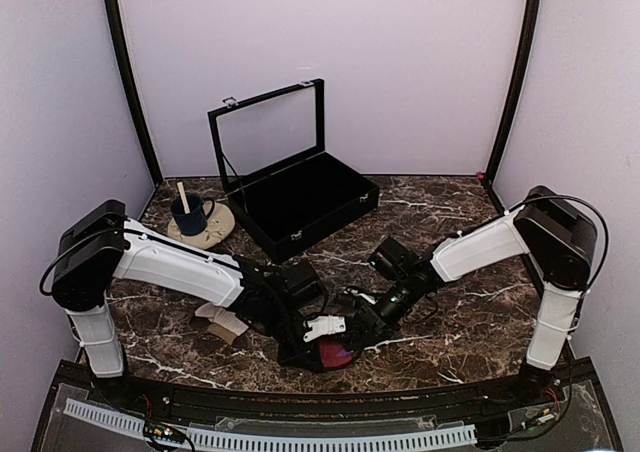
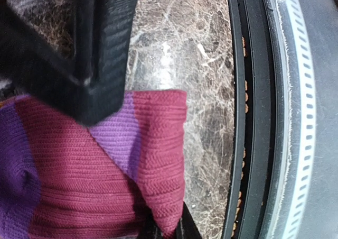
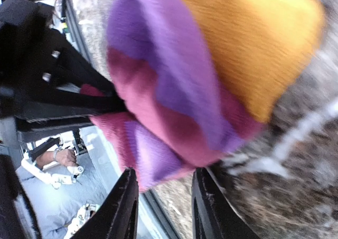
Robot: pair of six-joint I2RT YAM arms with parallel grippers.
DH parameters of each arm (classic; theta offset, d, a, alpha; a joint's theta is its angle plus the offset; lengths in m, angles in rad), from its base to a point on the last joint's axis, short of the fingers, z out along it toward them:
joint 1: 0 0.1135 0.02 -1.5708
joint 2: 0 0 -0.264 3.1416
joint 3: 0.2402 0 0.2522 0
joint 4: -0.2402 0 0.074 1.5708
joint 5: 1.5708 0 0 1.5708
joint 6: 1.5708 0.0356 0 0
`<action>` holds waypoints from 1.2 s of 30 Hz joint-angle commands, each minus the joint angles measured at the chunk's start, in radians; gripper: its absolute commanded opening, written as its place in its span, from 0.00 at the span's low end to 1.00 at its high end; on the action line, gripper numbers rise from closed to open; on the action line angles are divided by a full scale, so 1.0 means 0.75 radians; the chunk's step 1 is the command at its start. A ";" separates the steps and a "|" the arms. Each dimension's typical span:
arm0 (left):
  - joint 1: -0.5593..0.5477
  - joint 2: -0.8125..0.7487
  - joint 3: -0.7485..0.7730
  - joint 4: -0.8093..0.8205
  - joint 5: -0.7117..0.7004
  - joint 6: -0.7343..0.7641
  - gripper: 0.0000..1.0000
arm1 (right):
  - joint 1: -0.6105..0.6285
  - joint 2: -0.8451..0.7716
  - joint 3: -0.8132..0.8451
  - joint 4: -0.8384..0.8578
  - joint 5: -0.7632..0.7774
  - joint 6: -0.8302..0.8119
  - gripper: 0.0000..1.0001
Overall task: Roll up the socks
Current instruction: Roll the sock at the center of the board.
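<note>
while the overhead view sets both pincers close together near the front edge of the table [image 1: 450, 302], it gives the magenta sock [image 1: 336, 355] only as a small dark-red patch under the left gripper [image 1: 318, 344] and just beside the right gripper [image 1: 352, 322]. only this view shows the cream sock [image 1: 222, 322], lying on the marble well to the left of the magenta one. it also takes in the open black case [image 1: 300, 197] at the back and the dark blue cup [image 1: 190, 215] on its beige saucer [image 1: 213, 230].

the left wrist view brings out the ribbed knit, magenta with purple patches, folded over on the marble. a black finger [image 2: 100, 64] lies across the top of the sock and another peeks in at the bottom edge, the left pincer clamped together on the cloth.

the right wrist view alone shows an orange-yellow patch on that same sock, blurred. there the right fingers [image 3: 124, 207] stand apart, the sock's folded end just at their tips, not gripped. past the table edge it catches a person in light blue [image 3: 47, 202].
</note>
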 commanded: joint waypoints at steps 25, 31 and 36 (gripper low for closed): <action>0.222 0.273 0.176 -0.315 0.504 -0.056 0.05 | 0.070 -0.540 -0.382 0.259 0.911 0.077 0.28; 0.232 0.314 0.192 -0.329 0.553 -0.061 0.05 | 0.243 -0.692 -0.425 0.253 1.187 0.036 0.27; 0.235 0.346 0.210 -0.335 0.588 -0.066 0.05 | 0.453 -0.737 -0.414 0.207 1.362 -0.053 0.28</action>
